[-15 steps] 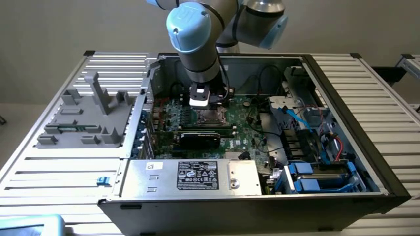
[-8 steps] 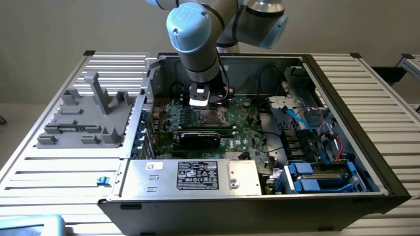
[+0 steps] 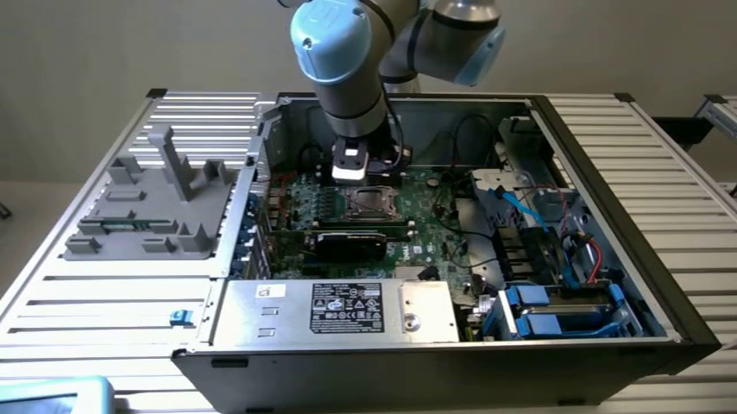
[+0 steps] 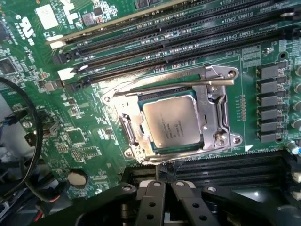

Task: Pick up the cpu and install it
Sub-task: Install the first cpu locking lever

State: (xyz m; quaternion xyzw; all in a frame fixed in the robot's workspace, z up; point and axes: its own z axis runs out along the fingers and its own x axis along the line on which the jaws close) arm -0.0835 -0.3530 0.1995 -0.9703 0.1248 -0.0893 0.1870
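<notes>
The cpu (image 4: 171, 123), a shiny silver square with a thin rim, lies flat inside the metal socket frame (image 4: 214, 110) on the green motherboard (image 4: 84, 136). In the exterior view the cpu (image 3: 368, 201) sits mid-board inside the open computer case. My gripper (image 4: 164, 182) hangs just beside the socket's edge, its black fingers (image 4: 150, 200) pressed together and shut, with nothing seen between them. From outside, the gripper (image 3: 351, 177) hovers low over the board, just behind the socket.
Black memory slots (image 4: 155, 44) run alongside the socket. A big silver box with a white label (image 3: 345, 309) fills the case's front. Cables and blue drive bays (image 3: 553, 306) crowd the exterior view's right. A grey fixture (image 3: 155, 207) stands on the slatted table at the left.
</notes>
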